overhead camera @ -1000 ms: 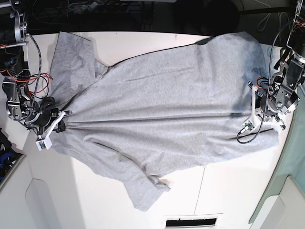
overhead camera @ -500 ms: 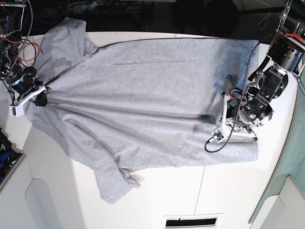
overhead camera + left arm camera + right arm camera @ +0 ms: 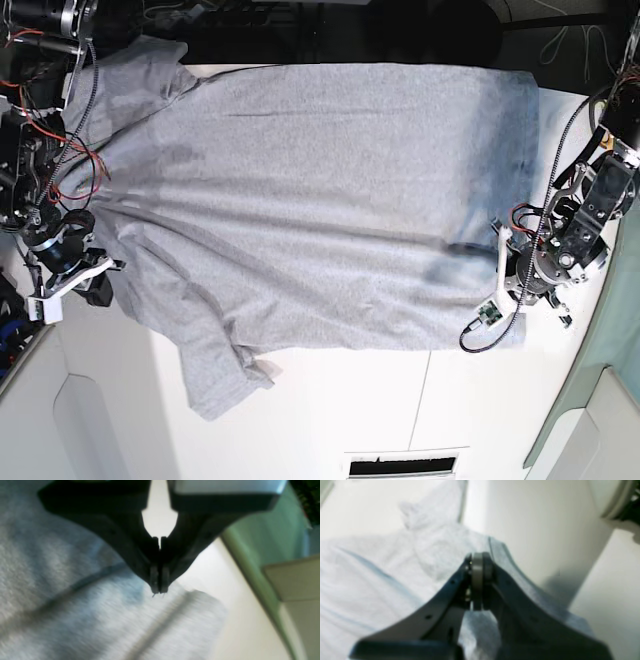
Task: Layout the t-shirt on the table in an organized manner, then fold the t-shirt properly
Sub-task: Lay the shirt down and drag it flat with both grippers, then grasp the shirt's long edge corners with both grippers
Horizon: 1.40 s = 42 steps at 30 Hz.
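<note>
The light grey t-shirt lies spread wide over the white table, plain side up, one sleeve pointing at the front edge. My left gripper is at the hem on the right side of the base view. Its black tips are shut, pinching the t-shirt close to a hem corner. My right gripper is at the shoulder end on the left. Its jaws are shut and empty. Creases run across the cloth between the two grippers.
A pale green panel stands off the table's right edge and shows in the left wrist view. A dark slot sits at the front edge and a thin seam crosses the top. Dark clutter lies behind the far edge.
Both grippers stayed shut and moved: the right one came toward the front, the left one went right. The shirt now lies squarer and more stretched out.
</note>
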Tool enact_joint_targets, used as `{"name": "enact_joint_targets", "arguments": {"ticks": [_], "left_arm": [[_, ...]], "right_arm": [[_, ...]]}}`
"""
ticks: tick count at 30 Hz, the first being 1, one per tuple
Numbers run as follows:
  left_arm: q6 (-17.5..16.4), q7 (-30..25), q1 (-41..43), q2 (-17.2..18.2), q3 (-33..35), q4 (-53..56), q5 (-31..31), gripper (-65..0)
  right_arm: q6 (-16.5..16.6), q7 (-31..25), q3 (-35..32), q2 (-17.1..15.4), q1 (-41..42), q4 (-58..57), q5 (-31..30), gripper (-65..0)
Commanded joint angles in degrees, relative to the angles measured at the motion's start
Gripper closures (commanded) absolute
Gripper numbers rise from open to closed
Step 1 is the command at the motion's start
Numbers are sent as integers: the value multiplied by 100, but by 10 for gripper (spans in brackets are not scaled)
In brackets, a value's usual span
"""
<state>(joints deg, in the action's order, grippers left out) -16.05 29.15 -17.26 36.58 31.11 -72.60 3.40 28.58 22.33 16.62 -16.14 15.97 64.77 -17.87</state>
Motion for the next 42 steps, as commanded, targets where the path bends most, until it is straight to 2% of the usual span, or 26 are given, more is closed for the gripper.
{"name": "enact_joint_targets", "arguments": {"ticks": [1,3,7,10,15,20,27,31,33,36,38,40,42], "left_arm": [[63,-201,-254,-22,-55,219,-44,0],[66,-391,-490,-297,-55,879,-42,0],[59,-485,-962,-844,-55,2269,114,0],[39,-503,-1165,-1062,-55,3130,129,0],[35,-610,-1239,-1021,-55,3604,44,0],[0,-455,-1237,-925,-55,3604,44,0],[-2,-317,-1211,-782,-55,3604,46,0],[-2,-321,-1261,-785,-55,3541,81,0],[0,-262,-1298,-765,-55,3346,203,0],[-7,33,-1314,-619,-55,2719,750,-13],[-70,363,-1300,-431,-55,2166,1250,-73],[-319,634,-1290,-168,-63,1635,1775,-125],[-603,831,-1215,118,-184,1119,2295,-143]], "right_arm": [[9,-175,-79,39,341,-81,90,0],[-35,-376,-313,168,695,-584,435,0],[-50,-903,-898,199,1298,-1727,1185,0],[-149,-935,-1314,192,1598,-2455,1768,0],[-780,-962,-1567,-46,1668,-2935,1985,0],[-824,-1084,-1563,-509,1670,-3018,1978,0],[-767,-1082,-1563,-1005,1637,-3021,1646,0],[-505,-1082,-1561,-1147,1644,-2903,1108,0],[-474,-1067,-1508,-1178,1635,-2750,807,0],[-428,-745,-1239,-1213,1537,-2374,417,0],[-315,-328,-957,-1266,1327,-1956,50,0],[-186,107,-560,-1272,1014,-1456,-302,0],[-26,496,-136,-1272,625,-909,-680,0]]}}
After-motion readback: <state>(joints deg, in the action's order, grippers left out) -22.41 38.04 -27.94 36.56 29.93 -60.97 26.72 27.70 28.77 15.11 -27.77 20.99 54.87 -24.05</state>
